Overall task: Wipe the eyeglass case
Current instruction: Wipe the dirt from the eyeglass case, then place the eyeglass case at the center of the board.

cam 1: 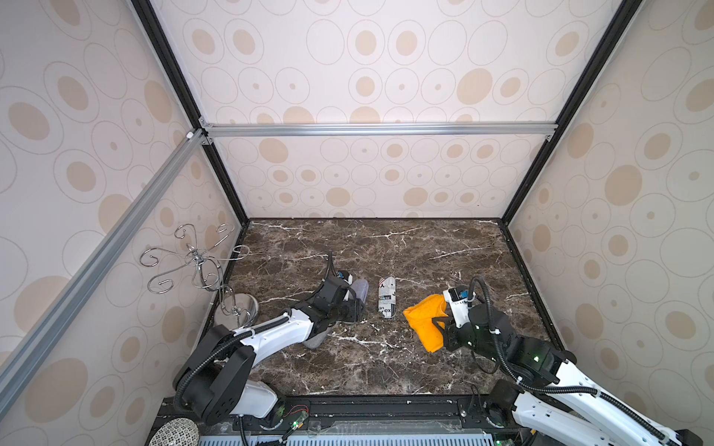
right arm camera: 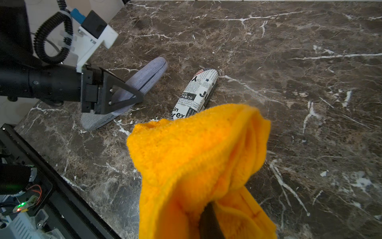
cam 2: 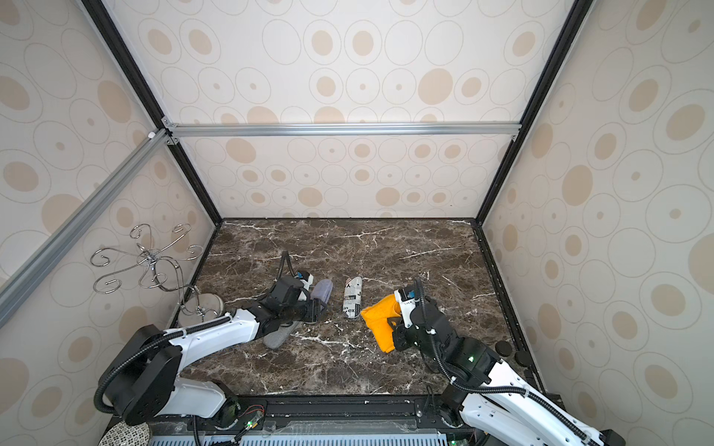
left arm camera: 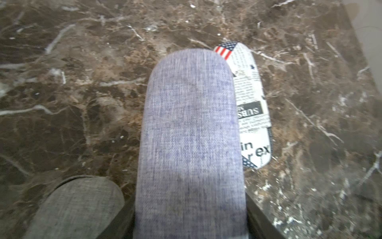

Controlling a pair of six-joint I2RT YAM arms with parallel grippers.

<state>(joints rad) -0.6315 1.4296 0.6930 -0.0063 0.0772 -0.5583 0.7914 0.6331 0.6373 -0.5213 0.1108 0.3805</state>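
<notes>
I have my left tool (right arm camera: 134,97) pinching the oblong lavender woven-fabric eyeglass case (left arm camera: 190,134), tilted just beside the rounded newsprint-patterned case (right arm camera: 196,91) on the veined brown marble bench (right arm camera: 289,103). On the newsprint case's other side, my right tool (cam 1: 438,322) is clamped on the fluffy orange terry cloth (right arm camera: 196,161).

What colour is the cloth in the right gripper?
Bright orange-yellow cloth; the right wrist view shows it best.

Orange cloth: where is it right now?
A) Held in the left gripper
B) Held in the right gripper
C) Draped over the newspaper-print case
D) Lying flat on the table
B: the orange cloth is bunched in the shut right gripper, the newspaper-print case lies uncovered beside it, and the left gripper holds a bluish case instead.
</notes>
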